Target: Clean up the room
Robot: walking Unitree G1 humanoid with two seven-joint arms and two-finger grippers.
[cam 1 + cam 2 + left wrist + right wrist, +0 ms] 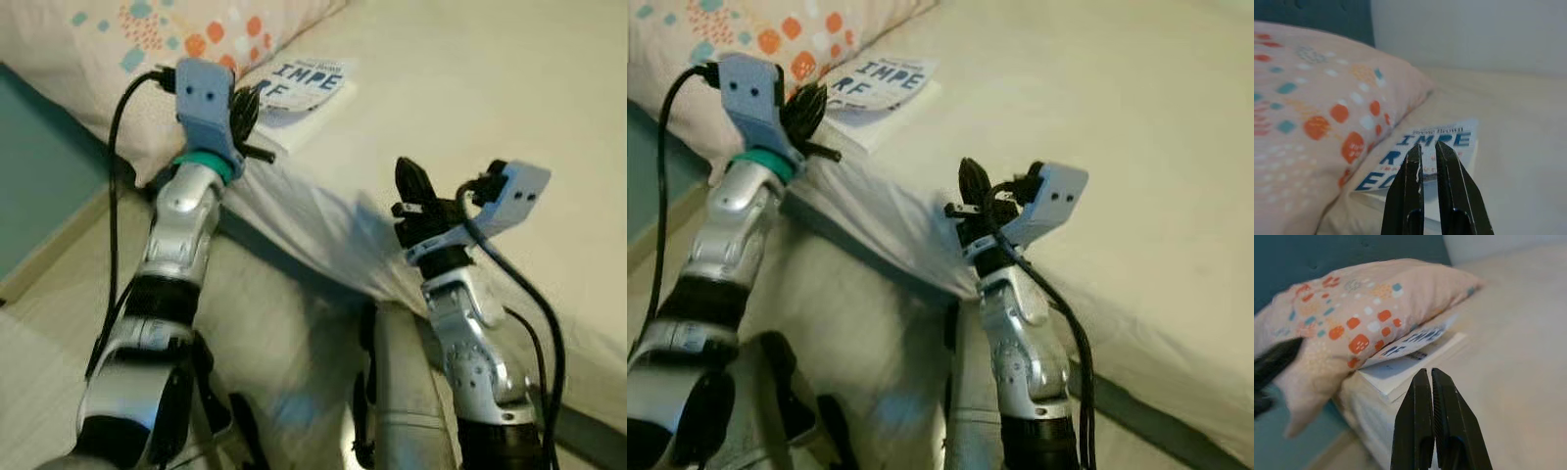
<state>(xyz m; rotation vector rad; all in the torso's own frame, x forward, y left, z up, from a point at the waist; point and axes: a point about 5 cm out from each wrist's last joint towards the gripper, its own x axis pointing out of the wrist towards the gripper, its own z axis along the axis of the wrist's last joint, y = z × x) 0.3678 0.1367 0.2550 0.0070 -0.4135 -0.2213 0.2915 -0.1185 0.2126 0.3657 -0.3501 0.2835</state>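
Take the book (306,88) as your landmark: it lies flat on the cream bed (490,88), near the bed's edge, its cover showing large blue letters. To the book's left, the pillow (147,39) with orange and teal spots lies on the bed, and its edge is close beside the book's left side. Your left hand (1426,151) hangs just short of the book's near left corner, above the bed's edge, its two black fingers (1411,166) nearly together with a thin gap between them and nothing in it. To the book's right and nearer to you, well apart from it, your right hand (1430,377) is raised over the bed's edge, fingers pressed together on nothing, pointing toward the book.
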